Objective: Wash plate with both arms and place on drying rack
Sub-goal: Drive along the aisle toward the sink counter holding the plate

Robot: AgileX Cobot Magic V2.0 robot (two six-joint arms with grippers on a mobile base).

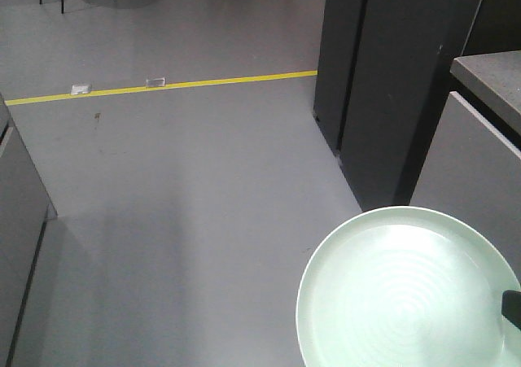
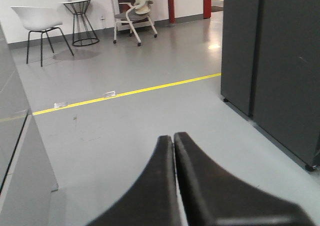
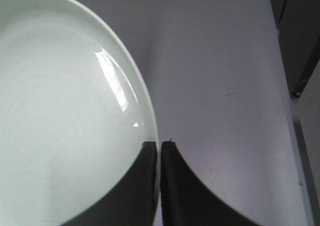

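My right claw (image 3: 160, 146) is clamped on the rim of the plate (image 3: 65, 116), which spreads to its left, my left claw (image 2: 173, 137) pressed together, empty; carrying, I judge, and next needs the unseen drying rack.

One plate (image 1: 407, 294). Two claws, the left claw (image 2: 173, 141) and the right claw (image 3: 160, 145), each with two black fingers. One yellow line (image 1: 203, 82) runs across the floor, and two small floor boxes (image 1: 155, 81) sit on it. There are two chairs in the left wrist view: one white chair (image 2: 37, 18) and one swivel chair (image 2: 132, 13). One wire table (image 2: 80, 15) stands between them. One dark cabinet (image 1: 391, 74) shows two panels. One bench (image 1: 492, 74)
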